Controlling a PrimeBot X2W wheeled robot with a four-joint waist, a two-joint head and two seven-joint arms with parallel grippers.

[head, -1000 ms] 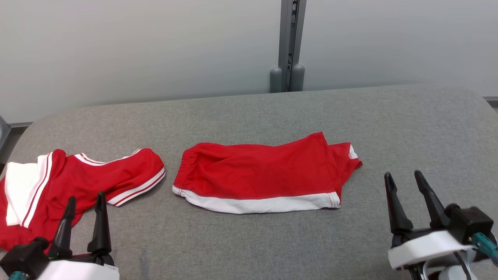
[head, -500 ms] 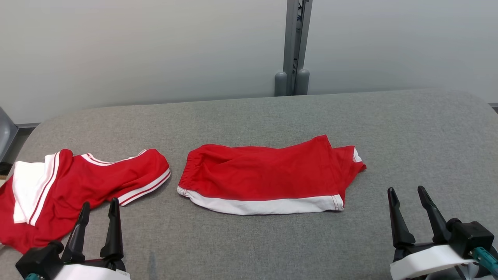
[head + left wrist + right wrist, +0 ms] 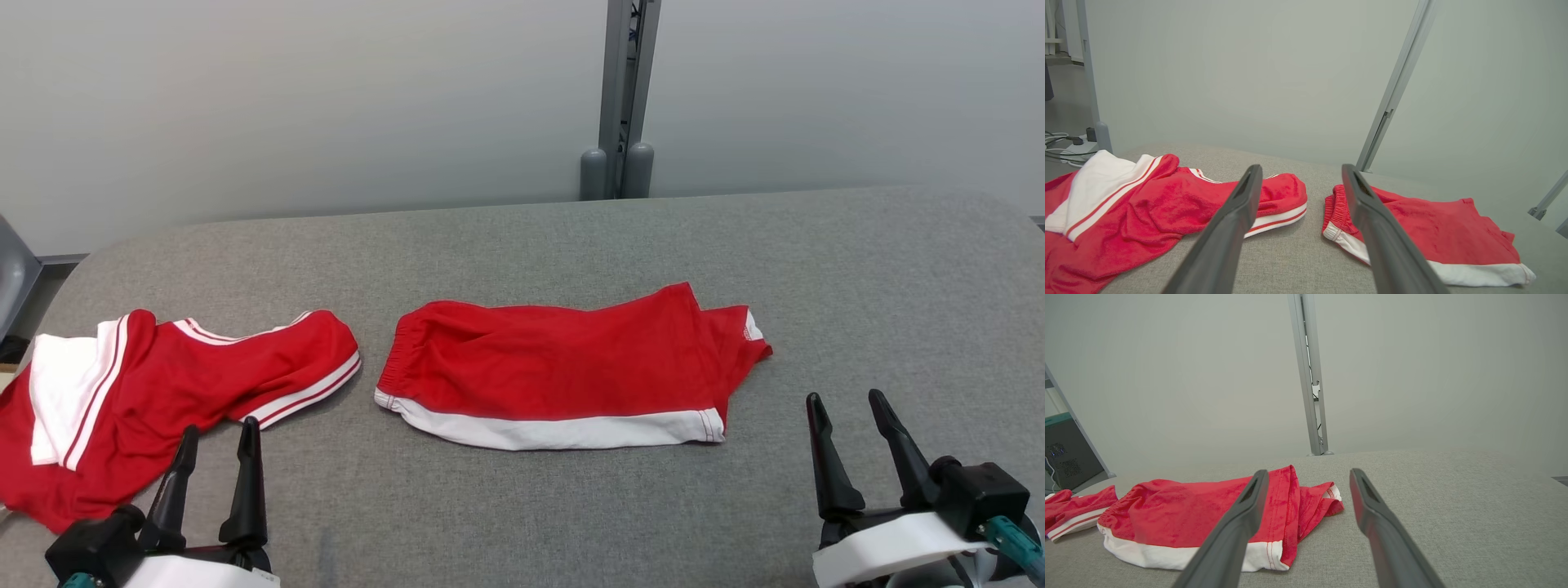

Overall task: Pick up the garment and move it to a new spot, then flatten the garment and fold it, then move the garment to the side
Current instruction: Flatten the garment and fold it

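We're looking down at our grey fabric-topped desk [image 3: 522, 245] with two red garments on it. The red shorts [image 3: 563, 371] with the white hem band lie folded flat around the middle, waistband toward our left. Just beside them, not touching, is a crumpled red jersey [image 3: 163, 392] with white stripes. Our left claw [image 3: 219, 429] hovers by the jersey's near edge, fingers spread, empty. Our right claw [image 3: 843, 398] is near the shorts' right end, also spread, holding nothing. A grey metal post [image 3: 624, 82] stands behind the desk.
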